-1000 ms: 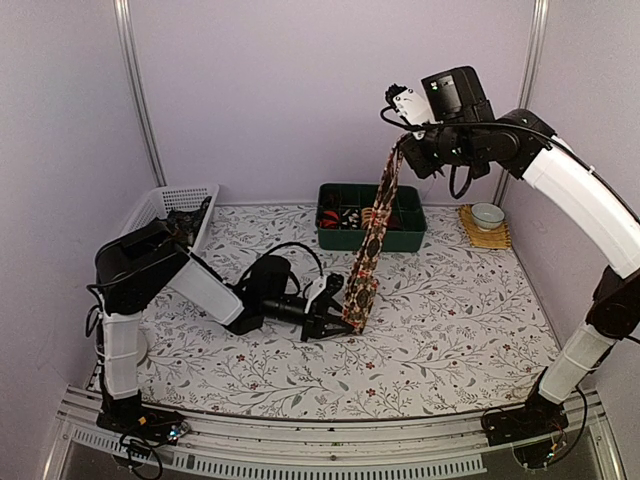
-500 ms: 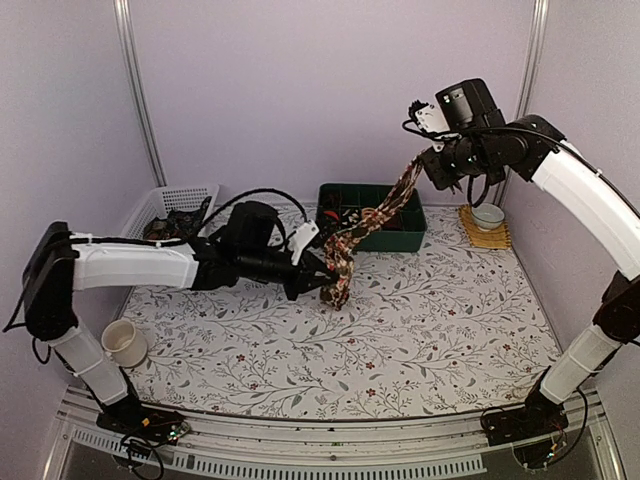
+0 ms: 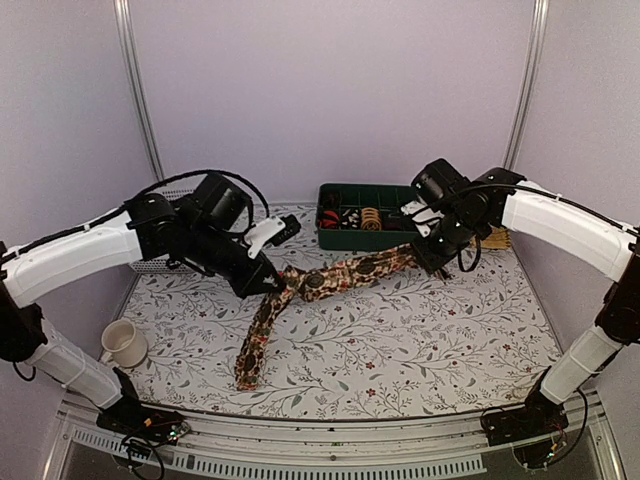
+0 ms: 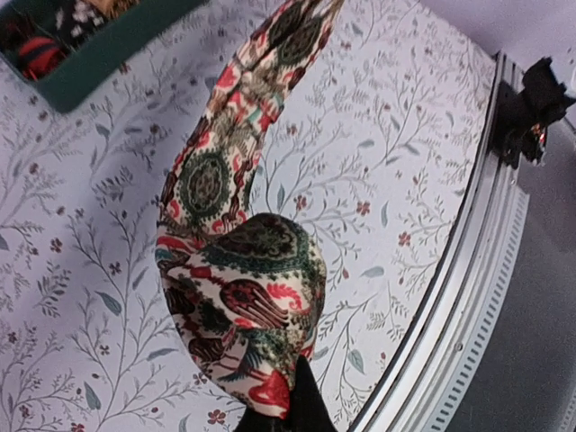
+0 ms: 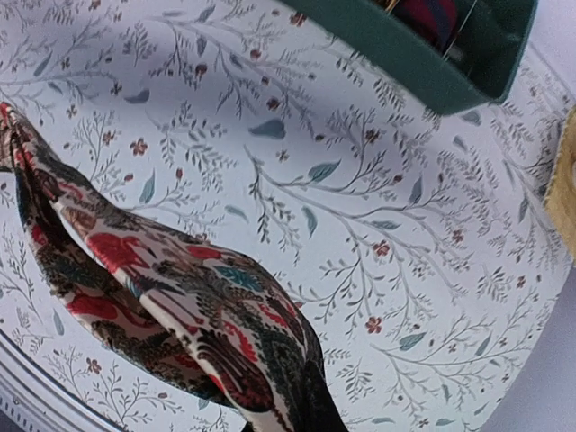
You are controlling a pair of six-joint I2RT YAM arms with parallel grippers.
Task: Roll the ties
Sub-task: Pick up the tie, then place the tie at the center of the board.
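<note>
A floral-patterned table (image 3: 450, 340) shows bare cloth across its front right, up to the near rail. One dark floral tie (image 3: 345, 273) stretches mid-table between two grippers, its tail trailing toward the front edge. The left gripper (image 3: 272, 287) and right gripper (image 3: 428, 255) each clamp it. One green tray (image 3: 345, 240) sits behind, and one mug (image 3: 122, 343) front left.

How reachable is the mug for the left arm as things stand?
Probably not yet: the left pincer is shut on the tie, which is stretched to the right pincer. The mug itself stands unblocked, close to that arm's base.
</note>
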